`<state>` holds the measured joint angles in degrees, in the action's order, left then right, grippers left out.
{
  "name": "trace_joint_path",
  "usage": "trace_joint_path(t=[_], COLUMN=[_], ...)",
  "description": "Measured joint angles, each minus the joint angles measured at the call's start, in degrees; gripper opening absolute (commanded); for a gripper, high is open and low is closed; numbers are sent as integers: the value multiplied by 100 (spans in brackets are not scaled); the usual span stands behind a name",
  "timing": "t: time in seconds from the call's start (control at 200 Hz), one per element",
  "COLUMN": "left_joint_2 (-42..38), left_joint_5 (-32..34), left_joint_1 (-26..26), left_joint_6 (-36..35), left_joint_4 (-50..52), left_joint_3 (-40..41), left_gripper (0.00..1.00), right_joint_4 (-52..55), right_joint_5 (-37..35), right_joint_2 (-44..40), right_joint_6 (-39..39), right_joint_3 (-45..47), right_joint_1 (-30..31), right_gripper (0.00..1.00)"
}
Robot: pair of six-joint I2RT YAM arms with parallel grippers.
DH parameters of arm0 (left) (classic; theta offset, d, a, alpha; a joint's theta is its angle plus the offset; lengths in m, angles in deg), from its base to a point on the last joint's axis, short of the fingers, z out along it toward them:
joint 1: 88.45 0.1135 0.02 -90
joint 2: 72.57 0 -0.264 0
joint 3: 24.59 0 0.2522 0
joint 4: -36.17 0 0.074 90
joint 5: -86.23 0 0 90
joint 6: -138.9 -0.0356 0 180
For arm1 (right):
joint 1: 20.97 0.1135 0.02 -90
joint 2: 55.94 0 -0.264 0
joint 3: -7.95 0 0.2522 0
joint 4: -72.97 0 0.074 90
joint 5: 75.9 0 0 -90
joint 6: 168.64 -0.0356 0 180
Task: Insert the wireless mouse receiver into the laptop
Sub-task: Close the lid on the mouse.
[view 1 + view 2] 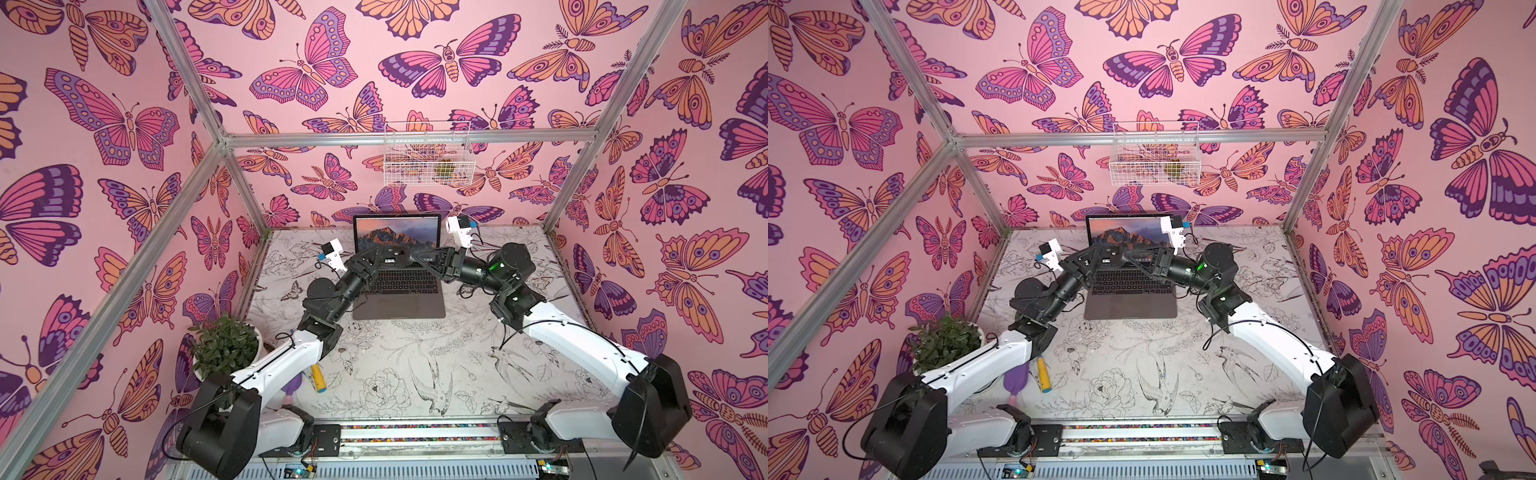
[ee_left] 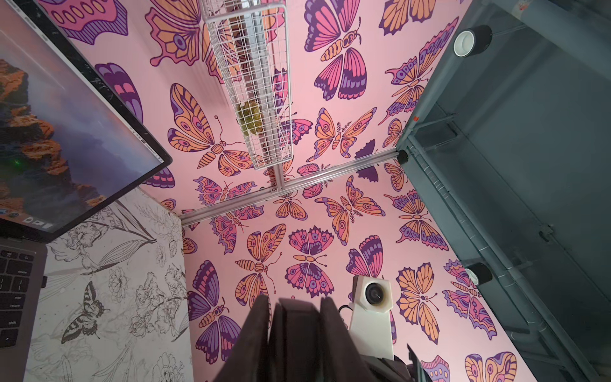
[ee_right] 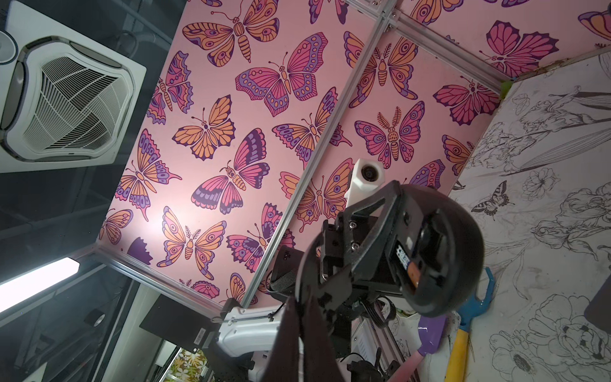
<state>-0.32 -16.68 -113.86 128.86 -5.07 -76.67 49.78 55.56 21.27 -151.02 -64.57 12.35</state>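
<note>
The laptop stands open at the back middle of the table, its screen lit with an orange mountain. Both grippers meet above its keyboard. My left gripper is shut on the black oval mouse, whose opened side faces the right wrist camera and shows a label and an orange part. My right gripper is shut, and a thin curved black cover piece rises from between its tips toward the mouse. I cannot make out the wireless mouse receiver.
A potted plant stands at the front left. A yellow-handled tool and a purple object lie beside the left arm. A white wire basket hangs on the back wall above the laptop.
</note>
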Motion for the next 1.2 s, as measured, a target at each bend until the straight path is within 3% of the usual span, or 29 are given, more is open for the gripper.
trace_joint_path(t=[0.476, 0.646, 1.202], left_joint_2=[284, 286, 286], left_joint_5=[-267, -339, -385], left_joint_1=[39, 33, -44], left_joint_6=[-122, 151, 393], left_joint_4=[-66, -297, -745], left_joint_3=[-120, -120, -118], left_gripper=[0, 0, 0], right_joint_4=[192, 162, -313], right_joint_5=[-15, 66, 192], right_joint_2=[-2, -2, 153], right_joint_6=[81, 31, -573], right_joint_3=[0, 0, 0], right_joint_1=[0, 0, 9], right_gripper=[0, 0, 0])
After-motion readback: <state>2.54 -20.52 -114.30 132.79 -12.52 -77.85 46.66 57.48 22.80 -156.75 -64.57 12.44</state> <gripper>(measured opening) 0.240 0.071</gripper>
